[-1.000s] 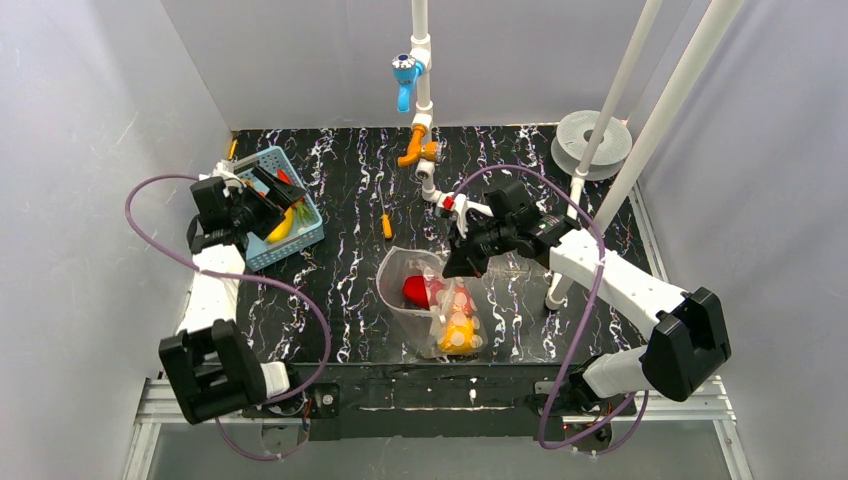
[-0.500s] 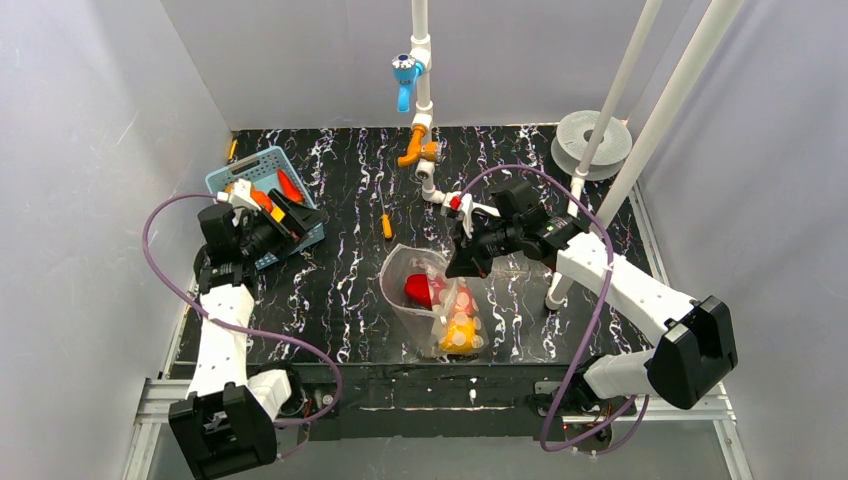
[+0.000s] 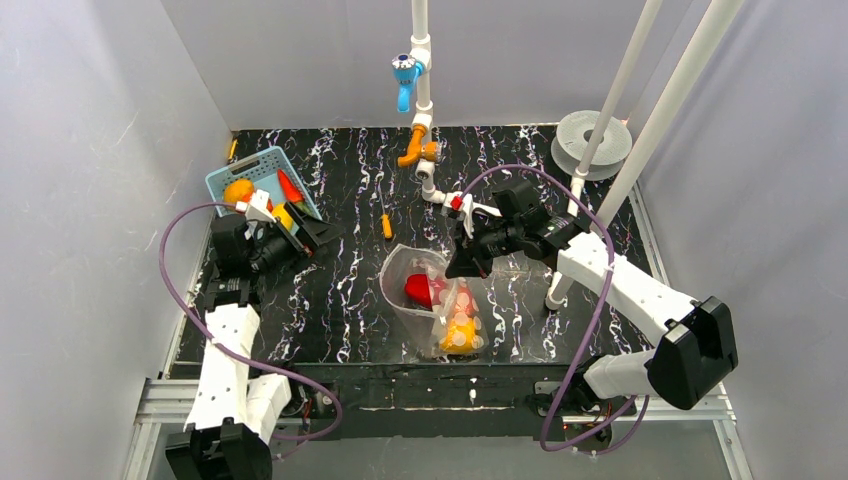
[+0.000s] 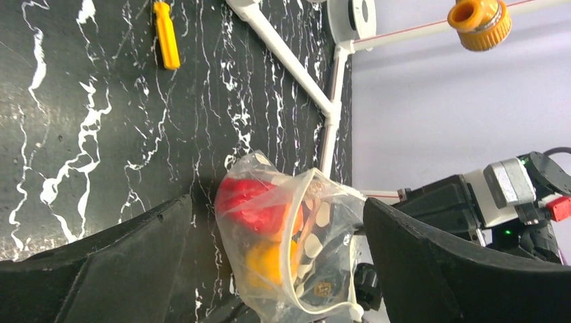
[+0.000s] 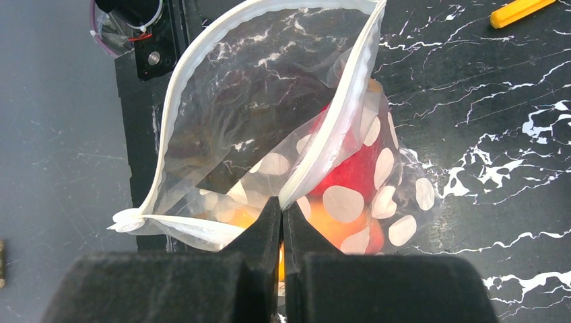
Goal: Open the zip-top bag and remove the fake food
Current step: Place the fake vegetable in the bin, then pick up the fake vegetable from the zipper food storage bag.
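The zip-top bag (image 3: 440, 300), clear with white polka dots, lies at the table's middle with its mouth wide open. It shows in the left wrist view (image 4: 296, 249) and the right wrist view (image 5: 269, 128). A red piece (image 3: 416, 290) and orange-yellow pieces (image 3: 460, 330) of fake food are inside it. My right gripper (image 3: 462, 262) is shut on the bag's white zip rim (image 5: 323, 148) and holds it up. My left gripper (image 3: 305, 228) is open and empty, left of the bag, its fingers (image 4: 101, 269) spread wide. Other fake food lies in the blue basket (image 3: 255, 172).
An orange-handled screwdriver (image 3: 387, 225) lies behind the bag. White pipework with a blue valve (image 3: 405, 70) and an orange fitting (image 3: 415, 152) stands at the back. A grey spool (image 3: 590, 140) and two slanted white poles are at the right.
My left arm has pulled back from the basket toward the near right and now points at the bag. The right gripper and the bag have stayed put.
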Motion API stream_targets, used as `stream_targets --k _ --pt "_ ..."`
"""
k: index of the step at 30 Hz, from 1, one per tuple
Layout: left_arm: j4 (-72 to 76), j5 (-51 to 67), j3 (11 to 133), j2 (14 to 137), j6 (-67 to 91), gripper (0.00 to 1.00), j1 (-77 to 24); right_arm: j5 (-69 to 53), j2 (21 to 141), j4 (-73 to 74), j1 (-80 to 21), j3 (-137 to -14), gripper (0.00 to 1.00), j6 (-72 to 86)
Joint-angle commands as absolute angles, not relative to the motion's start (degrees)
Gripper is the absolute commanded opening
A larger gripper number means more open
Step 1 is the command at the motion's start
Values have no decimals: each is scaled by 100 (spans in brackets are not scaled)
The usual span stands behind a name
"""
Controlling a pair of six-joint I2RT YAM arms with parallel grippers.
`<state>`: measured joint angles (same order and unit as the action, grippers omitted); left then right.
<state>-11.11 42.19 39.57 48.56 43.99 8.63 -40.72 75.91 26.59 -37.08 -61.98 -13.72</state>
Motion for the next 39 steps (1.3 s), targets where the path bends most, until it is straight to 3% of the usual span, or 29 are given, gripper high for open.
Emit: stream_targets --k 1,7,21,35,39 --pt "-1486 4580 3841 4433 4216 98 718 -4236 7413 2578 -3656 -6144 1 -1441" --pt "-1806 4714 4023 4057 3669 98 208 -4291 7402 2567 -3640 -6095 1 -1464" --pt "-2309 3691 4300 3584 2334 98 -1562 -4388 7472 2621 -3639 -6118 1 -1509" --pt "-2573 1568 4887 4454 1427 97 -4099 -4473 7523 2654 -3639 -6126 1 -1529" --pt "-2601 1082 5136 4897 1130 90 -4700 -4483 7515 2648 -3639 -6121 1 -1529"
